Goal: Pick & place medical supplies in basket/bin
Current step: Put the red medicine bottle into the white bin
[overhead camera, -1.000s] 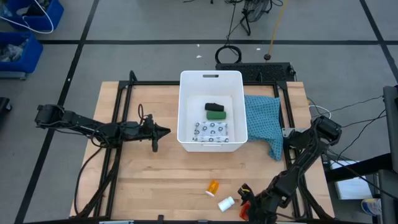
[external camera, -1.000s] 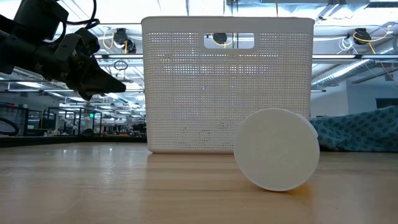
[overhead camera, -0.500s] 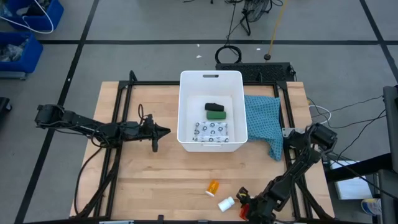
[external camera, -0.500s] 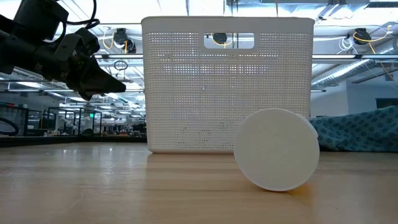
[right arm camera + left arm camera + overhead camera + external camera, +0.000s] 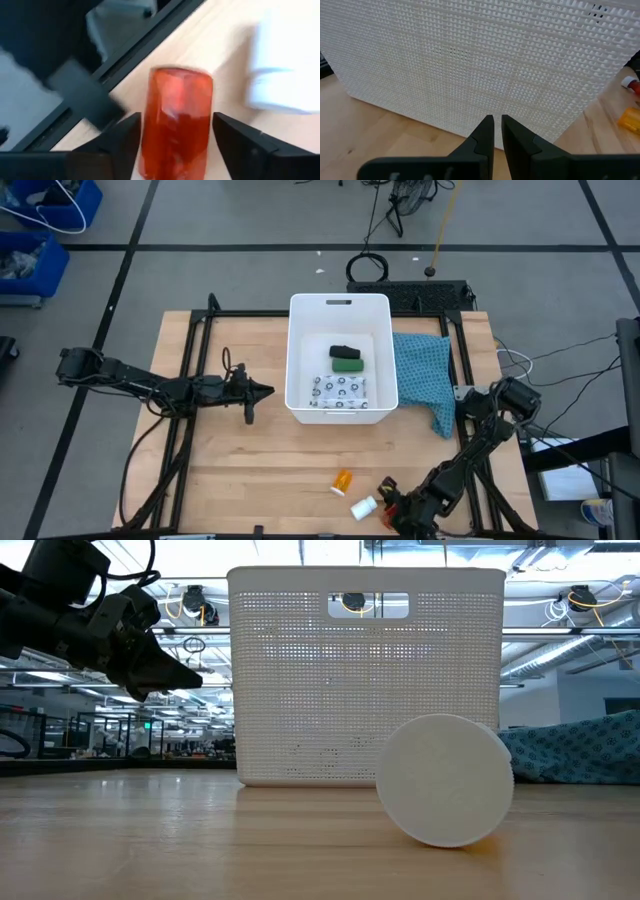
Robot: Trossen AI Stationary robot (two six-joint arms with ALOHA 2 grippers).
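Change: right hand [image 5: 392, 508] has dropped lower over the red bottle since a second ago; left arm and everything else lie as they were.

Near edge: right hand sits low at the tabletop's [image 5: 250, 470] front rim, fingers spread either side of the red bottle [image 5: 175, 122]; the wrist view shows gaps between the fingers and the bottle, so it looks bracketed, not yet pinched.

Loose supplies: white cylinder [image 5: 363, 506] lies on its side just beside that hand, filling the low view; orange bottle [image 5: 342, 480] lies near it, a little farther in.

Mid-tabletop: left hand [image 5: 266, 390] hovers just beside the tub's side wall, fingers pressed almost together on nothing, arm stretched out level from the left edge.

Tub: white tub [image 5: 300, 360] stands at the tabletop's middle, handle slot in its far wall. Inside lie the patterned packet [image 5: 339, 389], the green box [image 5: 346, 364] and the black piece [image 5: 343, 351].

Beside tub: teal cloth [image 5: 425, 375] is draped along the tub's right wall.

Progress: three of six supplies look placed, about halfway; red bottle, cylinder and orange bottle remain out on the near tabletop.

Right arm pose: folded down steeply from its base at the right edge, wrist pointing back along the front rim.
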